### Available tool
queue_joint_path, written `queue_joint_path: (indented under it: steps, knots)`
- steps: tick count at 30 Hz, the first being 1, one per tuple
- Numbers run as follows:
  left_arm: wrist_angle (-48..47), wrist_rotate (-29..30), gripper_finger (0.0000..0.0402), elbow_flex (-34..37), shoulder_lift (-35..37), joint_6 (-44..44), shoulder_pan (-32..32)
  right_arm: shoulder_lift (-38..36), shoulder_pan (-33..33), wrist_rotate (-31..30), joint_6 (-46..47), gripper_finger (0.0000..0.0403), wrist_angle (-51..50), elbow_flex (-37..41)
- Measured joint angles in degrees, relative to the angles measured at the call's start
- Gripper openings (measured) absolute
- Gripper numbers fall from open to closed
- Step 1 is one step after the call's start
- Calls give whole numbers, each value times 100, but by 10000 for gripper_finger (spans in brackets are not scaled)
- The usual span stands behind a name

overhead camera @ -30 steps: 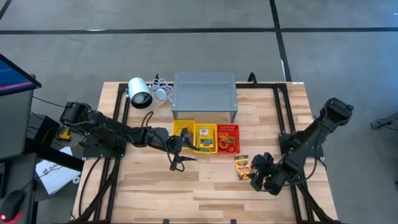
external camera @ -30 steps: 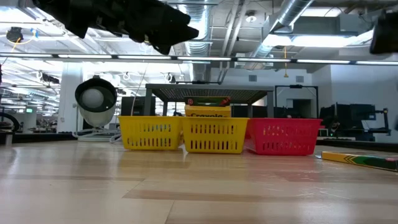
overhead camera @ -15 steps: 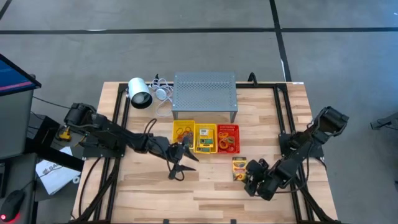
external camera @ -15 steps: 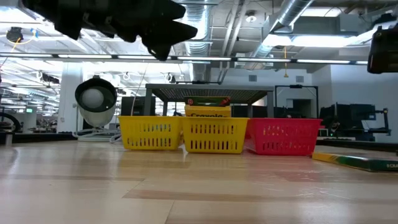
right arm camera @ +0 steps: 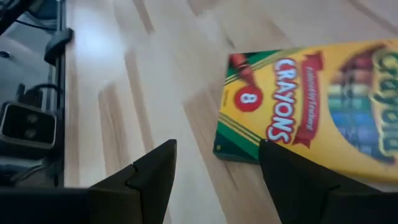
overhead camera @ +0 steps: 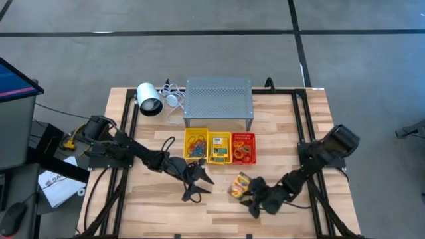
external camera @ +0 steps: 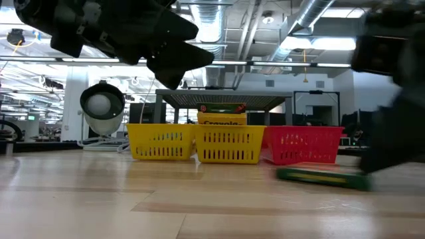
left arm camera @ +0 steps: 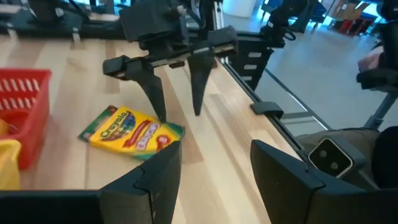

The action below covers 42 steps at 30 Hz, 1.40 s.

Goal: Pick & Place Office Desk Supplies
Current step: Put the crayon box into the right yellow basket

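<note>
One loose crayon box (overhead camera: 240,185) flat on the table (overhead camera: 219,206), in front of the three baskets, just beside the right gripper (overhead camera: 254,199). Right fingers spread wide, nothing held; in the left wrist view, one fingertip (left arm camera: 157,106) at the box's edge, the other beside it on bare wood. Left gripper (overhead camera: 197,179) hovering near the yellow basket (overhead camera: 195,142), also open and empty. Second box standing in the middle basket (overhead camera: 219,147); rubber bands and rings in the outer two.

Risks, as judged: nudging rather than straddling the box, pushing it off across the wood. Closing on one corner, box pivoting out. Both arms close together here, so possible contact if both move in.
</note>
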State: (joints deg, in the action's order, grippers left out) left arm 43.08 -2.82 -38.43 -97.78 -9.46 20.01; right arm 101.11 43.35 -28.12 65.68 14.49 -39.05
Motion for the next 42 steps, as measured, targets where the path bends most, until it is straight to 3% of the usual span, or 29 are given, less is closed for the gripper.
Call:
queue_joint_path:
  steps: [6,11,15,23,27,35,42]
  knots:
    - [-38,-1,186,-57,-86,-47,196,679,-439,103,-1238,226,425,-737]
    - [-199,5,186,-57,-87,-303,292,676,-473,170,-2027,226,333,-1277]
    - [-468,339,186,-59,-87,-306,378,549,-421,85,-2392,226,140,-1474]
    - [-519,625,184,-111,-111,-122,406,532,-404,-351,-2231,226,-605,-1506]
    - [-490,709,161,-304,-176,85,404,532,-399,-386,-2217,226,-708,-1505]
    - [-513,722,101,-978,-1169,209,404,168,-230,-541,-1538,226,-1997,-1505]
    - [-688,707,93,-1463,-1671,156,389,-180,150,-1207,-923,226,-2998,-1506]
